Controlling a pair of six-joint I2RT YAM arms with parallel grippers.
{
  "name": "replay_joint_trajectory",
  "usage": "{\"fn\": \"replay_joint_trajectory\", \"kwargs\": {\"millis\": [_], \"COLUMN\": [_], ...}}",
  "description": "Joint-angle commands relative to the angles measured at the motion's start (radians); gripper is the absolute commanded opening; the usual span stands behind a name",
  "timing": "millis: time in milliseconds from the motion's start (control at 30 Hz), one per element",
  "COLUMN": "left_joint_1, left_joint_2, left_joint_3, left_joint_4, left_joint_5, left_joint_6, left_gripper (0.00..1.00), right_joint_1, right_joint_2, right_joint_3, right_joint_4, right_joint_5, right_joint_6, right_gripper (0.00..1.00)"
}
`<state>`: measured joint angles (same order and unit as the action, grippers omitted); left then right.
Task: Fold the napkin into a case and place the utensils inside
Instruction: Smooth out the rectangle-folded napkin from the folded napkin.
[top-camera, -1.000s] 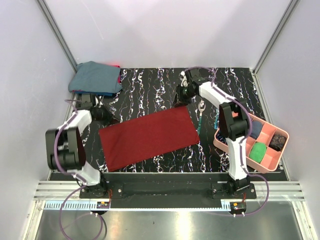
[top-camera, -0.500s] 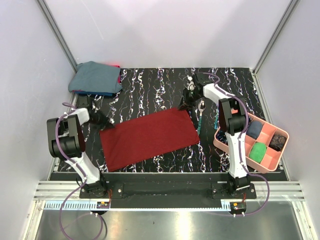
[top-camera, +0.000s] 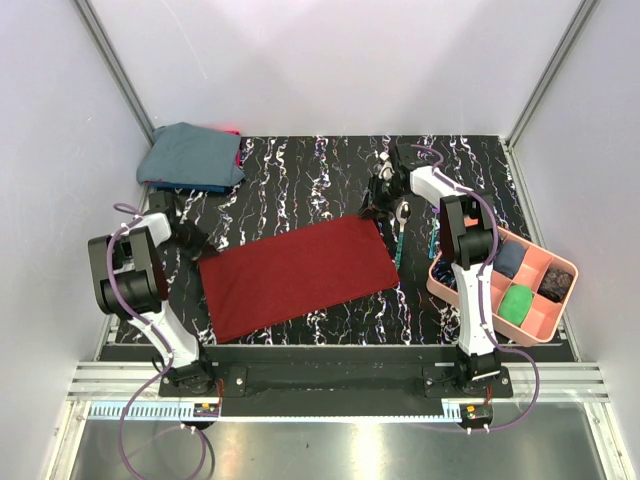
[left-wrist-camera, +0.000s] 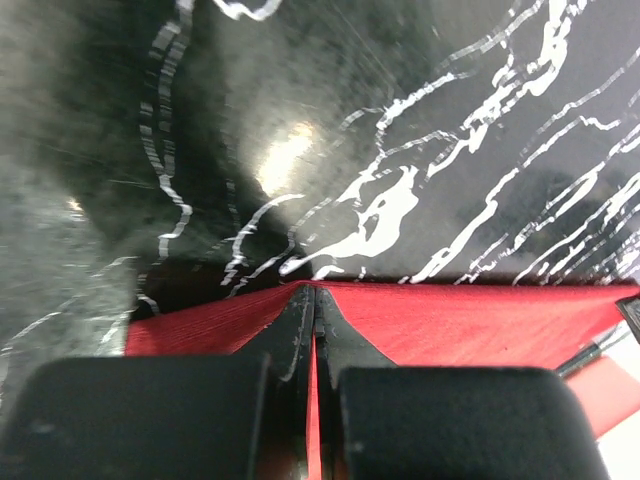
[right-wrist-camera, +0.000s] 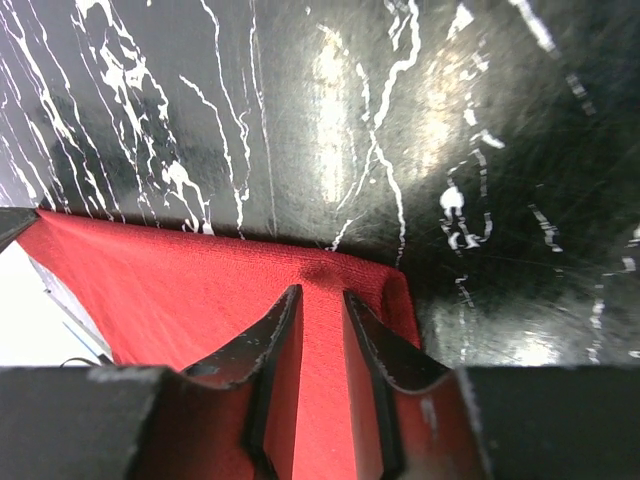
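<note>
The dark red napkin (top-camera: 298, 275) lies folded into a long rectangle in the middle of the black marbled table. My left gripper (top-camera: 197, 248) is at its far left corner. In the left wrist view the gripper (left-wrist-camera: 313, 295) is shut on the napkin's edge (left-wrist-camera: 480, 320), with red cloth pinched between the jaws. My right gripper (top-camera: 372, 212) is at the far right corner. In the right wrist view it (right-wrist-camera: 321, 291) stands narrowly open over the napkin's (right-wrist-camera: 180, 290) corner, with cloth showing in the gap. The spoon (top-camera: 401, 213) and a teal-handled piece (top-camera: 433, 240) lie just right of the napkin.
A blue-grey cloth bundle (top-camera: 192, 155) lies at the far left corner. A pink compartment tray (top-camera: 437, 283) holding coloured items stands at the right, beside the right arm. White walls close in the table on three sides.
Both grippers have come down onto the napkin's far corners. The left, already shut, moved down and left to the far left corner. The right moved down and right to the far right corner.
</note>
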<state>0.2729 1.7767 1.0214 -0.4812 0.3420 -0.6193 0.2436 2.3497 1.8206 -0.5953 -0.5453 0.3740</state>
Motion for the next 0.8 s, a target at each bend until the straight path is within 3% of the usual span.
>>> {"fn": "replay_joint_trajectory", "kwargs": {"millis": [0,300,467,533,600,667,767], "left_joint_1": [0.040,0.064,0.071,0.043,-0.015,-0.078,-0.222], "left_joint_2": [0.013,-0.042,-0.207,-0.311,-0.399,-0.440,-0.499], "left_joint_3": [0.035,0.043,0.043,0.031,0.005,-0.012,-0.044], "left_joint_4": [-0.028,-0.112,-0.129,-0.109,-0.073,-0.051,-0.025], "left_joint_5": [-0.120,-0.262,-0.334,-0.360,-0.296,-0.259,-0.192], "left_joint_6": [0.049,0.049,0.047,0.041,0.038,0.036,0.035], "left_gripper": [0.00,0.00,0.02,0.07,0.17,0.24,0.25], "right_joint_1": [-0.029,-0.032,-0.029,-0.026,-0.017,-0.003,0.042], "right_joint_2": [-0.010,-0.055,-0.121,-0.162,-0.226,-0.277,-0.320], "right_joint_3": [0.029,0.088,0.120,0.077,0.030,-0.046,-0.133], "right_joint_4": [-0.017,-0.096,-0.187,-0.201,-0.201,-0.207,-0.205], "right_joint_5": [0.102,0.162,0.235,0.268,0.265,0.283,0.310], "right_joint_6": [-0.056,-0.067,-0.060,-0.044,-0.049,-0.064,-0.111], "right_gripper": [0.33,0.37,0.44,0.57,0.68,0.72,0.74]}}
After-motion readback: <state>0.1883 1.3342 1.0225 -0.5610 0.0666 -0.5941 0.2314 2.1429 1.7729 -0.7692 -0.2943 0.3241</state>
